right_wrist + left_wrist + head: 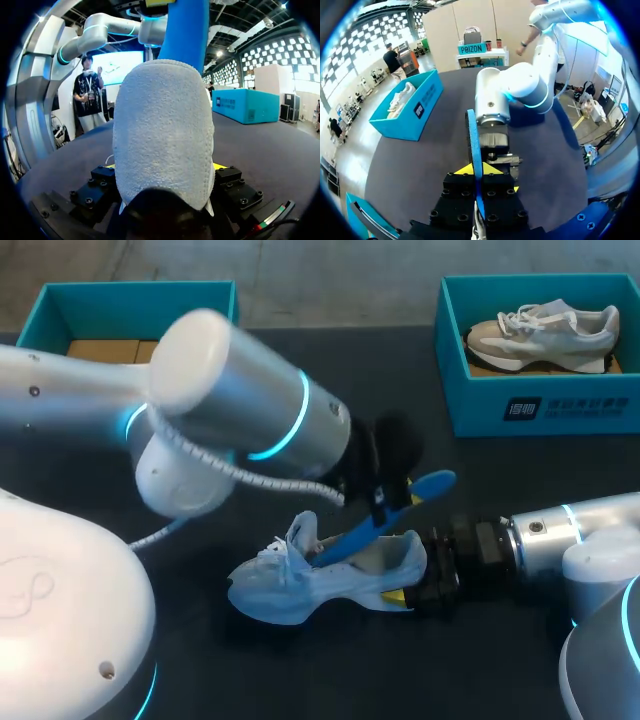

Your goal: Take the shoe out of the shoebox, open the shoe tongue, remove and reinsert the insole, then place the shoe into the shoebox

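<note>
Dark fingers of the left gripper (476, 171) visible from the head view: just beyond the end of the bulky left arm (240, 410). From its own wrist, plainly clenched on the blue insole (474, 140), seen edge-on between the yellow tips and touched from both sides. Lower end of the insole lost behind the black finger blocks, next to a scrap of white lace (479, 227).

Mostly hidden in the right wrist view: the right gripper (400, 592), covered by the heel of the shoe (162, 135), which fills the space between the fingers. Only thin yellow slivers peeking out on either side, tight against the heel. Grasping the shoe by the heel; toe out of sight beyond.

In the head view, out on the dark table (520, 500), shoe lying between the two arms. Toe toward the left arm's side, heel in the right gripper, tongue and laces lifted. Insole slanting up out of the opening, front end inside the shoe, rear end raised above the heel.

Well apart, at the table's far right: right box (470, 390), teal, holding a second shoe (545, 332). At the far left: left box (45, 315), teal as well, partly cut off by the left arm, with brown cardboard (105, 350) inside.
</note>
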Tool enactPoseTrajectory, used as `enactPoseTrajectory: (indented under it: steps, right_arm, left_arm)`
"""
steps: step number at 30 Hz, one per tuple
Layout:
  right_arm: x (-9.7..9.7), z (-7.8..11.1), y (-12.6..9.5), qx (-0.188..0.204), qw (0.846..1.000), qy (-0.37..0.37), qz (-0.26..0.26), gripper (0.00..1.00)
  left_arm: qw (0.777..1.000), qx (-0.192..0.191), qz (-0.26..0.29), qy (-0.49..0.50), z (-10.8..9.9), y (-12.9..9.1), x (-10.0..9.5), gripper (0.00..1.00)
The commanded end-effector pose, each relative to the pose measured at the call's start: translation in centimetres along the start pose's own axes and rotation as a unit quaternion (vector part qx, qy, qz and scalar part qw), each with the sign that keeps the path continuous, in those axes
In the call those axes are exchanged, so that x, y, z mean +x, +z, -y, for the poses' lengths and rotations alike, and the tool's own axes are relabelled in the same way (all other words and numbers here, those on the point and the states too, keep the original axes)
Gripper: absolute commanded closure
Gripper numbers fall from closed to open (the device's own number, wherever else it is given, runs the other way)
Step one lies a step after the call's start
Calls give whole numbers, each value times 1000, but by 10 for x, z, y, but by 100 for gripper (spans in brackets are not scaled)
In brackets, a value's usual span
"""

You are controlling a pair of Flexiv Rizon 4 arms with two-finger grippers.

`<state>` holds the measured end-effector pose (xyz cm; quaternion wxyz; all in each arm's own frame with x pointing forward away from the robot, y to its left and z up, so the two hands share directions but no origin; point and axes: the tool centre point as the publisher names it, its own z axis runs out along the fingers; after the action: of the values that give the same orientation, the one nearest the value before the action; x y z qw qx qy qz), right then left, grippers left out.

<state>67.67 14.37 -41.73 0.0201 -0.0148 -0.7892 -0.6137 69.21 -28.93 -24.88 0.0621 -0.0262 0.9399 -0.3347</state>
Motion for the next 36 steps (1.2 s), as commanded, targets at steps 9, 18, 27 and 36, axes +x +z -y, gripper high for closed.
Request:
enactPoseTrajectory:
  steps: [9, 18, 27, 36]
  right_arm:
    - [1, 1, 2, 1, 1000, 0, 1, 100]
    - [1, 1, 2, 1, 1000, 0, 1, 100]
    - [1, 1, 2, 1, 1000, 0, 1, 100]
    - [1, 1, 2, 1, 1000, 0, 1, 100]
  left_arm:
    - [997, 14, -78, 1, 47, -51, -10, 100]
    - [993, 92, -79, 6, 71, -89, 2, 100]
    - [983, 172, -69, -1, 100, -149, 11, 100]
    - [980, 180, -80, 5, 105, -157, 10, 100]
